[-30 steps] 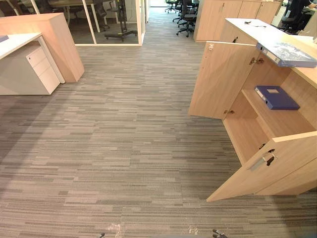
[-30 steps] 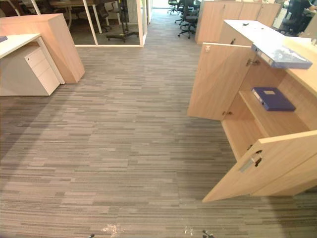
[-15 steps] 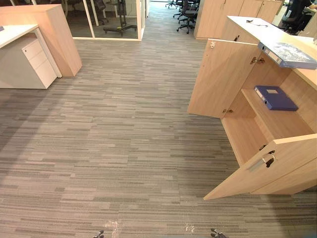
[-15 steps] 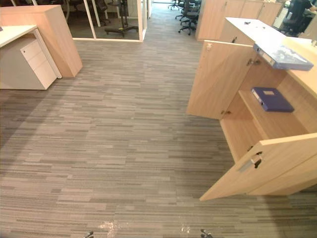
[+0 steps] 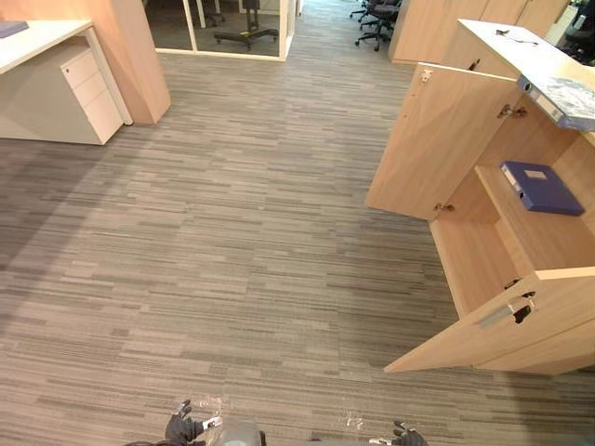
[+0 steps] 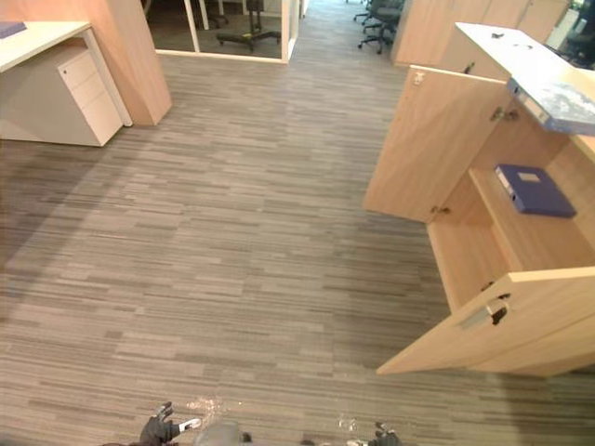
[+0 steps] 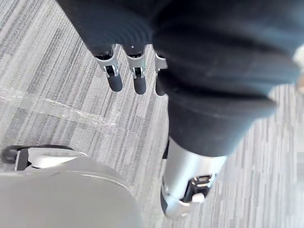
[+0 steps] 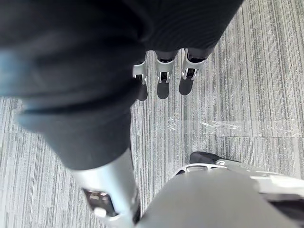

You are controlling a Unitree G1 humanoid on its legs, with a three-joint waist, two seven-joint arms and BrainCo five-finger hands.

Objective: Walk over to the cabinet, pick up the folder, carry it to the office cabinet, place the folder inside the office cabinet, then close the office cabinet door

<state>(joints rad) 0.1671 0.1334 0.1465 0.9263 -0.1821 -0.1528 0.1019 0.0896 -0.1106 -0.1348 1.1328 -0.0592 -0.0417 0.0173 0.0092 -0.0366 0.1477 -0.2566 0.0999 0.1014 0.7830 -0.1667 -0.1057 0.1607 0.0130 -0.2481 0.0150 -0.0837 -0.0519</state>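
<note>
A light wood office cabinet [image 5: 437,139] stands at the right with both doors swung open. A dark blue folder [image 5: 542,188] lies flat on its inner shelf. A pale patterned folder [image 5: 567,98] lies on the cabinet top, jutting over the edge. My left hand [image 5: 181,427] and right hand [image 5: 406,435] hang low at the bottom edge, well short of the cabinet. In the wrist views the left fingers [image 7: 124,78] and right fingers [image 8: 164,73] point slantwise down at the carpet, holding nothing.
The near cabinet door [image 5: 521,321] with its metal handle juts out over the grey striped carpet. A desk with a white drawer unit [image 5: 65,98] stands far left beside a wood partition. A glass wall [image 5: 237,28] and office chairs [image 5: 376,14] are at the back.
The whole picture has shifted, so the camera has moved. Both hands show more at the bottom edge. The folders and cabinet doors stay as they were.
</note>
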